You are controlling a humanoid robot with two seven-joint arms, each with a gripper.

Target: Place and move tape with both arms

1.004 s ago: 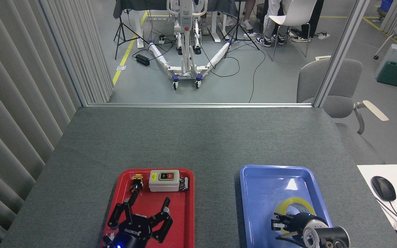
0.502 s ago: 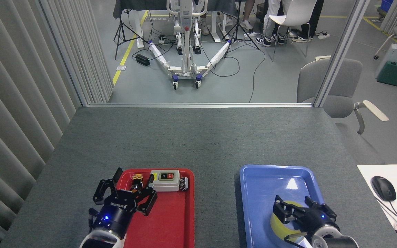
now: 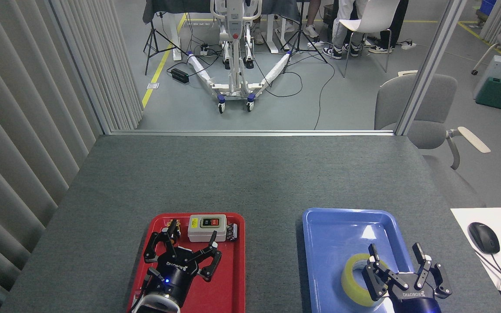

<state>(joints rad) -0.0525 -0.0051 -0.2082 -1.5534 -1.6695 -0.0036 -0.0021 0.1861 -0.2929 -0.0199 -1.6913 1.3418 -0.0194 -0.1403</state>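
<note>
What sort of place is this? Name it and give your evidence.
Probably a robotics lab or test workspace: a wheeled white lift stand among tripods and floor cables, taped yellow floor lines, and a grey bench with sorting trays.

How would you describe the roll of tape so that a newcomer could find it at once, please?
On the grey table sit two trays; look in the blue tray on the right. The tape lies near its front, beside the right end effector: a translucent yellow ring, the only thing in that tray.

Right end effector (image 3: 397,252) now off tape (image 3: 357,279)
</note>
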